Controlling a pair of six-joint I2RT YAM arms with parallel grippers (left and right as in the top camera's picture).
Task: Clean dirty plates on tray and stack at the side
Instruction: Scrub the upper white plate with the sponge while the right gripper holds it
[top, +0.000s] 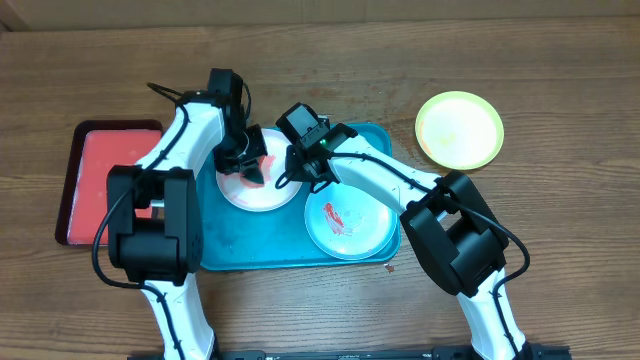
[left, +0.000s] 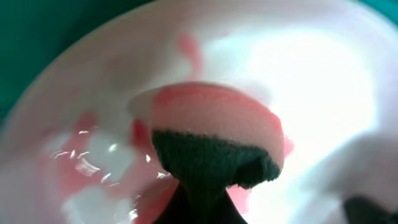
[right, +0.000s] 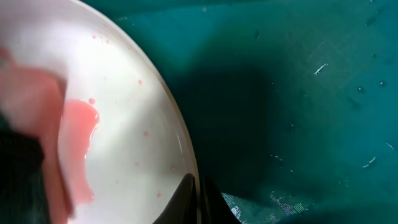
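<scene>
The left pincer (top: 250, 166) with sponge (left: 214, 158) and right pincer (top: 292, 179) on the white plate (top: 255, 196) leave a narrow gap between them; ahead of both, bare worktop (top: 330, 70).

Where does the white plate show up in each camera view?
Overhead: white plate centre-left on the teal tray.
Left wrist: fills nearly the whole frame, under the sponge.
Right wrist: left half, rim curving down the middle.
Shared landmark: teal tray beside its rim, in all three.
</scene>
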